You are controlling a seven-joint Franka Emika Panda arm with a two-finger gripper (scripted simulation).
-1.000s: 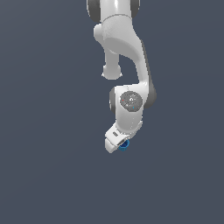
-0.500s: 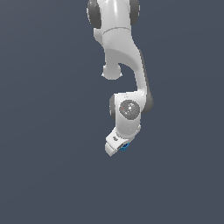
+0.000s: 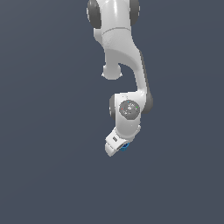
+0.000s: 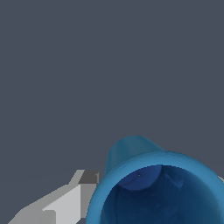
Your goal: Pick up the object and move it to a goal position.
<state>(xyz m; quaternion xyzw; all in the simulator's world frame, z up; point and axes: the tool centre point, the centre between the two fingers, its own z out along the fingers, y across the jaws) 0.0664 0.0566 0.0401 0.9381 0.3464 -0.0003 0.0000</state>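
Shifting slightly toward the exterior view's left since a second ago, wrist and hand together, and carrying the blue thing along with no visible slip.

Nearest the wrist camera: filling the lower part of that view with the cup [image 4: 159,188], open mouth turned straight at the lens, darker hollow inside, body tapering away behind the rim. Lying close beside the rim: one grey-white finger [image 4: 65,203], touching or all but touching the cup's wall. Hiding the other finger, apart from a pale sliver at the frame's edge. Judging from this, clamping the cup between the fingers, long axis running along the line from wrist outward, mouth toward the palm.

Farther off, in the exterior view: hanging from the arm [image 3: 124,65] with the gripper [image 3: 117,146] tilted down and toward that view's left, the cup [image 3: 125,146] peeking out as a small blue spot on the gripper's right edge. Cup still resting on the plain grey surface [image 3: 43,131], so not yet lifted clear.

Showing no goal marker in either view, so leaving the direction of the coming carry unknowable. Depending, in my judgement, on keeping the clamp firm across the cup's wall while travelling, given so little of it showing beyond the fingers.
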